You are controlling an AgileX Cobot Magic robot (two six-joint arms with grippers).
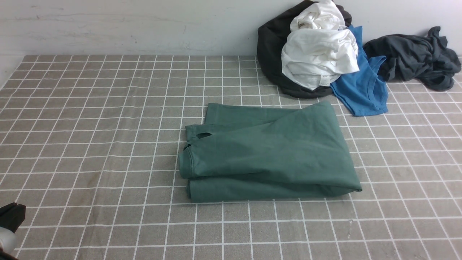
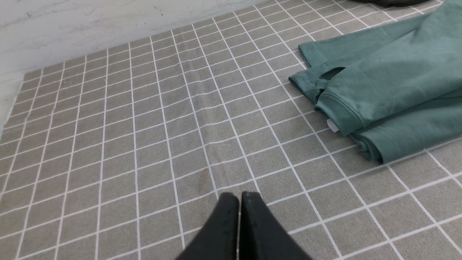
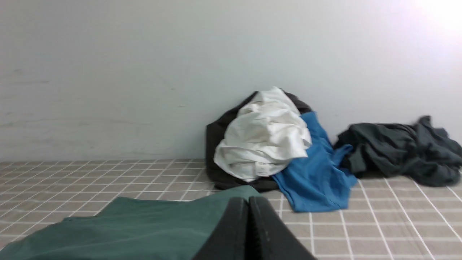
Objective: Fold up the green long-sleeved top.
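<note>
Nearest you, your left gripper [image 2: 240,198] has its fingers closed together with nothing between them, and your right gripper [image 3: 246,202] is likewise shut and empty; both are apart from the cloth. The front view catches only a bit of the left arm [image 1: 11,218] at its near corner, and the right arm is out of that picture altogether, so you can't judge the whole reach of either from there. Beyond them, the green top [image 1: 267,155] lies around the middle of the gridded table [image 1: 90,144], doubled over into a rough, slanting bundle, with a layer showing on its near side and another sticking out on its far side. I'd say you are between folds: either this is a loose fold that needs tidying, or the top needs spreading out before you fold it properly. Whichever you choose, open the grippers first, then pick out single edges and lift gently, since pinching several layers could drag the bundle askew. The sleeves are hard to trace in it, and the front of the chest is hidden; a small white label [image 2: 332,125] peeks out at the left end in the left wrist view, so the neck is probably there. That view cuts off the top's other end, and the right wrist view loses its near part. Farther off, by the wall, sit the white cloth [image 1: 319,54], black cloth [image 1: 270,47], blue garment [image 1: 364,86] and dark grey garment [image 1: 415,56]; they overlap, so their full shapes can't be made out.
</note>
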